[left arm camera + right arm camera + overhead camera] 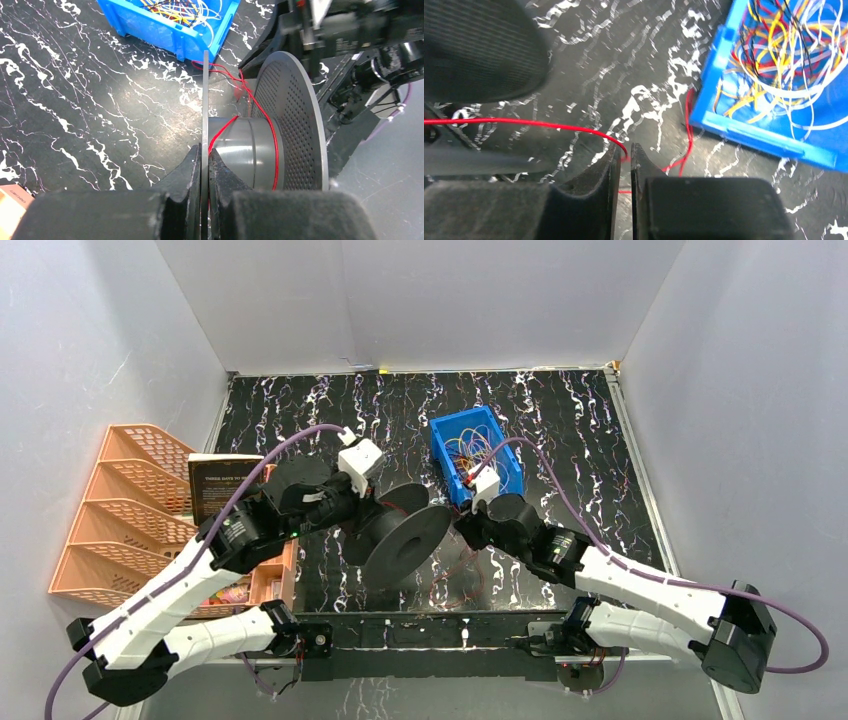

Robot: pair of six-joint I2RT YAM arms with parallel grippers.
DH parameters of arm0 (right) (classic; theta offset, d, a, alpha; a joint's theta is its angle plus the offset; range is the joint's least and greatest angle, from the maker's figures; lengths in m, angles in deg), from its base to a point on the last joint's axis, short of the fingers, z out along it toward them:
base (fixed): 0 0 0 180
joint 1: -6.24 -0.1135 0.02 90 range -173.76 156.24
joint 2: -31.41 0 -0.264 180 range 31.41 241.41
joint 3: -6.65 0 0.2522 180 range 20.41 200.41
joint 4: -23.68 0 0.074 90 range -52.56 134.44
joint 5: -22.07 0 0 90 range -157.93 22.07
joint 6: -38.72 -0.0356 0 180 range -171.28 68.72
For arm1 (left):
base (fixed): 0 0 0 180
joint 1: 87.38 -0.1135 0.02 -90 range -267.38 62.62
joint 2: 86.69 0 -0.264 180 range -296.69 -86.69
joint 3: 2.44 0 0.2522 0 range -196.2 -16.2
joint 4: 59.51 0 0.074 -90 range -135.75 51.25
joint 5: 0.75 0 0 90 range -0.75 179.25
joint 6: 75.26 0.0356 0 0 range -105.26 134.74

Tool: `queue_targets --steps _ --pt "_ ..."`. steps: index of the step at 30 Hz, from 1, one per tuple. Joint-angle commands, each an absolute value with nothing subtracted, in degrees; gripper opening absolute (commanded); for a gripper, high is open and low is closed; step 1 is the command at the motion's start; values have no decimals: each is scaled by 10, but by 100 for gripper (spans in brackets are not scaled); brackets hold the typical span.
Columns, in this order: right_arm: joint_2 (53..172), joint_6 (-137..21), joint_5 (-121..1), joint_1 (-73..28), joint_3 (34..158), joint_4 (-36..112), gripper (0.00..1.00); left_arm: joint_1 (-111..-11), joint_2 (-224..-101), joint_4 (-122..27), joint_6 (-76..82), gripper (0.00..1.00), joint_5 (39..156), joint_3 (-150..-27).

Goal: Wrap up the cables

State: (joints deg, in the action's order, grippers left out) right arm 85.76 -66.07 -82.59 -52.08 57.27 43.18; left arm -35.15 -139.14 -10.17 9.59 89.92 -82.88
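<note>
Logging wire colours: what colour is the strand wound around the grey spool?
Red: the strand on the spool shows best in the left wrist view.

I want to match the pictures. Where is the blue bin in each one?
Top external: blue bin near the middle, slightly right, behind the spool.
Left wrist: top edge, left of centre.
Right wrist: upper right corner.
Shared landmark: the black white-veined tabletop it sits on.

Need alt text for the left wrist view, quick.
The left gripper is shut on one thin flange of a grey plastic spool. A thin red wire loops around its hub, trailing toward a blue plastic bin of tangled wires on the black marbled table.
</note>
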Motion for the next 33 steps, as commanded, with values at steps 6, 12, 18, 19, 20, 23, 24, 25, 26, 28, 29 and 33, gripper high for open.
queue_targets --steps 6,12,18,19,20,23,24,25,26,28,29,33 --pt "845 -702 -817 -487 534 380 36 -352 -1369 -91 71 0 854 -906" --pt "833 -718 -803 -483 514 373 50 -351 -1375 -91 48 0 763 -938" --pt "833 -724 -788 -480 500 359 58 -352 -1380 -96 41 0 731 -957" --pt "836 -723 -788 -477 496 355 59 -352 -1380 -98 41 0 728 -959" --pt "839 -722 -782 -474 492 347 60 -351 -1380 -100 40 0 728 -960" --pt "859 -722 -735 -454 488 335 63 -351 -1382 -103 40 0 728 -963" --pt "868 -724 -721 -446 489 331 64 -352 -1383 -104 39 0 728 -964" --pt "876 -726 -706 -438 490 327 65 -352 -1383 -104 38 0 728 -964" --pt "884 -728 -691 -431 490 322 65 -351 -1383 -104 38 0 728 -964" --pt "902 -733 -662 -420 490 310 66 -352 -1383 -107 37 0 726 -964" --pt "912 -735 -651 -415 490 306 66 -352 -1382 -109 36 0 724 -964" --pt "945 -748 -617 -404 493 294 62 -352 -1383 -113 33 0 727 -964"
